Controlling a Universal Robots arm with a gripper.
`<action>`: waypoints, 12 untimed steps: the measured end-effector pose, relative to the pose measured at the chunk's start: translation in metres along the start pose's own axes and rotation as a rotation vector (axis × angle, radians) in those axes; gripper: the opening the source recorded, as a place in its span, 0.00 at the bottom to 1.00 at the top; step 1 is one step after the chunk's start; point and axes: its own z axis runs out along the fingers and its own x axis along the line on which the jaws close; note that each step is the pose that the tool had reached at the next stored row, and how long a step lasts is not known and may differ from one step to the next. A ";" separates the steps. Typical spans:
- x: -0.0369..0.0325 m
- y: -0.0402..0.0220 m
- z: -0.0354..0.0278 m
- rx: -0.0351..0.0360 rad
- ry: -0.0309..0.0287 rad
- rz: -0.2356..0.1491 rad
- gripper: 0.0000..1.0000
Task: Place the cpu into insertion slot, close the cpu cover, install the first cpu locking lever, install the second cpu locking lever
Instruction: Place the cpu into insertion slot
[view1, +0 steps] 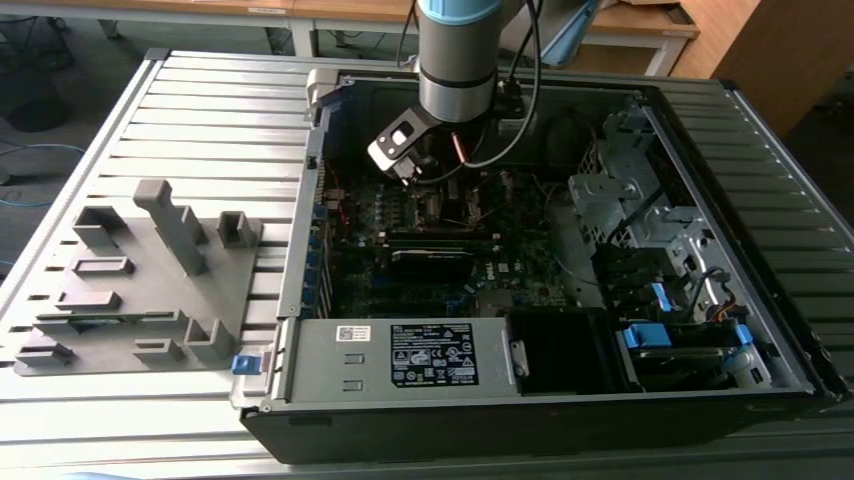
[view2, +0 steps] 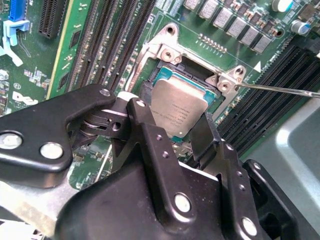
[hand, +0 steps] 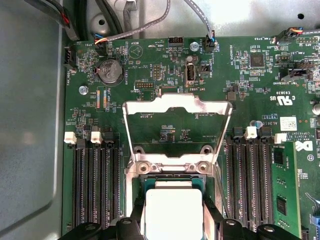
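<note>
Grey cpu clamped in gripper over slot, upper centre of the exterior view; seating unclear; cover open, lever free: closing, latching remain.

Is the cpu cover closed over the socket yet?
No, the cpu cover lies flipped open away from the insertion slot, green board showing through its opening.

Can't see near edge of cpu in second wrist view, tucked behind gripper. Can't follow locking lever past frame edge. Can't read cpu top in first wrist view: blown out white, clipped at frame edge. Can't resolve insertion slot in exterior view, half masked by arm.
</note>
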 end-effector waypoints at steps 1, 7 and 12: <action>0.0000 0.0000 0.0000 0.0000 0.0000 0.000 0.54; 0.0000 0.0000 0.0001 -0.0002 0.0003 0.000 0.54; 0.0000 0.0000 0.0002 -0.0001 0.0003 0.000 0.61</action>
